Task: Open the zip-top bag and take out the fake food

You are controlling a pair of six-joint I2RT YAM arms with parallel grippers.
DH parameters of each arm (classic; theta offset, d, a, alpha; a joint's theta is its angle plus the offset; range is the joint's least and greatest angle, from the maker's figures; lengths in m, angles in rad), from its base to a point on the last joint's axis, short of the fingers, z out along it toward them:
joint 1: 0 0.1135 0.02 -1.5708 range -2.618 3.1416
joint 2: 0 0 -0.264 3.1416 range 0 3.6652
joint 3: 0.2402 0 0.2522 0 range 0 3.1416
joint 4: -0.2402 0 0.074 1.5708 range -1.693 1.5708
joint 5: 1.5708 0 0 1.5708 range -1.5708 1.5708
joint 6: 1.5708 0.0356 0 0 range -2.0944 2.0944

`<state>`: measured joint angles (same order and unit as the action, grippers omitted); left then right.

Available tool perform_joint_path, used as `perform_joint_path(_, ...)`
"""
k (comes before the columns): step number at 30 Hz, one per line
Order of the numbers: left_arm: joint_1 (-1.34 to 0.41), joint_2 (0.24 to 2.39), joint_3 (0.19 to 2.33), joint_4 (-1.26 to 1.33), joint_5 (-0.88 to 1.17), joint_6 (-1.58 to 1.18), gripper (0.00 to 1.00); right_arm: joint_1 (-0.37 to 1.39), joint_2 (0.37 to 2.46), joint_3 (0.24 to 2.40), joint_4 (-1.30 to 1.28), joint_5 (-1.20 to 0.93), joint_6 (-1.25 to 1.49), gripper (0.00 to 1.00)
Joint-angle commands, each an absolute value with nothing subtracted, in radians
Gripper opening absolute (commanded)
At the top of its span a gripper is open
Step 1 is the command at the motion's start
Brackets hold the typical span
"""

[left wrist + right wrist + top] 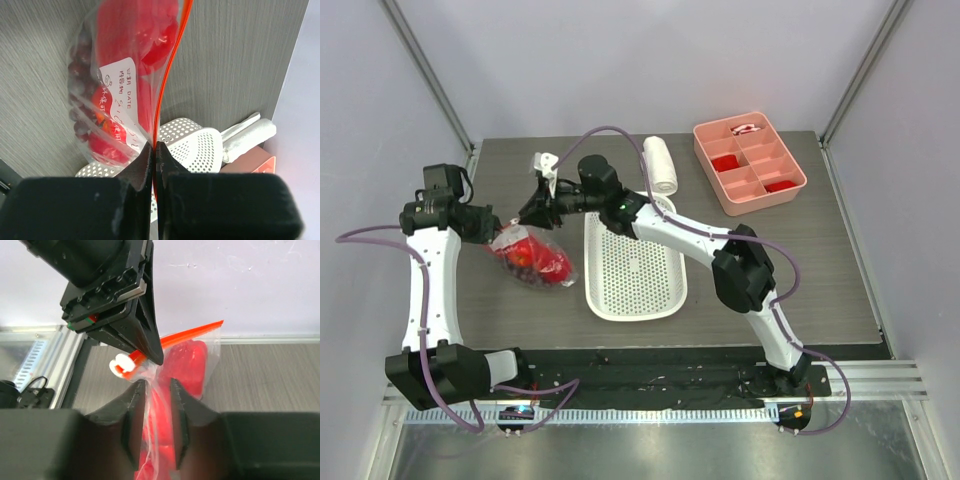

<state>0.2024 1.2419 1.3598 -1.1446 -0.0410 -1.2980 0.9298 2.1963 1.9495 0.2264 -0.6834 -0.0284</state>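
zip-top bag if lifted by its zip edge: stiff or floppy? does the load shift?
Probably floppy: the zip-top bag film is wrinkled and drapes from the left gripper pinching its edge. Likely bottom-heavy, since the fake food bunches at the far end. Glossy film may slip.

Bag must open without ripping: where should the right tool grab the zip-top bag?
Likely the white slider on the zip-top bag's orange strip, approached from opposite the left tool: it juts out, and that tool pins the strip beside it.
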Motion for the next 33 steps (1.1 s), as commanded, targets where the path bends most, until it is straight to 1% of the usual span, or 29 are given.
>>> perform_joint_path(1, 0.203, 1.224, 1.382, -1.146, -0.051, -1.29, 0.0, 0.945, 2.214, 1.997, 0.256, -0.698, -0.025, 0.17)
perform_joint_path(2, 0.204, 1.221, 1.381, -1.143, -0.052, -1.292, 0.0, 0.945, 2.214, 1.994, 0.25, -0.695, -0.026, 0.16)
perform_joint_path(3, 0.204, 1.218, 1.381, -1.141, -0.052, -1.293, 0.0, 0.943, 2.207, 1.976, 0.255, -0.692, -0.026, 0.18)
perform_joint_path(6, 0.204, 1.221, 1.382, -1.146, -0.046, -1.296, 0.0, 0.945, 2.174, 1.915, 0.294, -0.669, -0.02, 0.38)
perform_joint_path(8, 0.204, 1.227, 1.379, -1.144, -0.032, -1.29, 0.0, 0.945, 2.171, 1.908, 0.295, -0.681, -0.037, 0.38)
perform_joint_path(11, 0.204, 1.226, 1.376, -1.137, -0.017, -1.27, 0.0, 0.945, 2.186, 1.94, 0.252, -0.706, -0.052, 0.19)
perform_joint_path(12, 0.206, 1.224, 1.377, -1.128, -0.015, -1.26, 0.0, 0.943, 2.201, 1.963, 0.252, -0.727, -0.045, 0.06)
perform_joint_path(13, 0.206, 1.223, 1.391, -1.134, -0.021, -1.243, 0.02, 0.943, 2.21, 1.976, 0.249, -0.735, -0.041, 0.01)
perform_joint_path(15, 0.206, 1.209, 1.417, -1.163, -0.038, -1.224, 0.13, 0.945, 2.211, 1.977, 0.245, -0.691, -0.049, 0.01)
perform_joint_path(16, 0.207, 1.201, 1.445, -1.193, -0.046, -1.213, 0.29, 0.946, 2.203, 1.964, 0.253, -0.663, -0.057, 0.01)
perform_joint_path(17, 0.206, 1.189, 1.454, -1.216, -0.057, -1.226, 0.37, 0.946, 2.195, 1.948, 0.276, -0.646, -0.072, 0.01)
perform_joint_path(18, 0.206, 1.158, 1.454, -1.23, -0.051, -1.241, 0.55, 0.946, 2.18, 1.925, 0.281, -0.618, -0.081, 0.01)
perform_joint_path(19, 0.207, 1.144, 1.454, -1.242, -0.037, -1.249, 0.58, 0.946, 2.18, 1.921, 0.282, -0.611, -0.087, 0.01)
perform_joint_path(20, 0.207, 1.131, 1.454, -1.252, 0.004, -1.271, 0.6, 0.946, 2.177, 1.919, 0.282, -0.609, -0.092, 0.01)
perform_joint_path(23, 0.207, 1.106, 1.459, -1.295, 0.113, -1.359, 0.59, 0.951, 2.171, 1.911, 0.265, -0.591, -0.132, 0.01)
perform_joint_path(25, 0.207, 1.121, 1.48, -1.348, 0.182, -1.414, 0.54, 0.96, 2.155, 1.89, 0.261, -0.557, -0.166, 0.01)
perform_joint_path(26, 0.207, 1.132, 1.495, -1.433, 0.195, -1.439, 0.52, 0.963, 2.148, 1.879, 0.261, -0.542, -0.178, 0.01)
perform_joint_path(27, 0.206, 1.147, 1.528, -1.471, 0.212, -1.48, 0.47, 0.971, 2.14, 1.858, 0.261, -0.523, -0.193, 0.01)
perform_joint_path(29, 0.207, 1.181, 1.555, -1.529, 0.219, -1.5, 0.45, 0.977, 2.123, 1.836, 0.282, -0.476, -0.209, 0.01)
perform_joint_path(33, 0.207, 1.201, 1.583, -1.473, 0.21, -1.563, 0.41, 0.991, 2.109, 1.819, 0.299, -0.44, -0.218, 0.01)
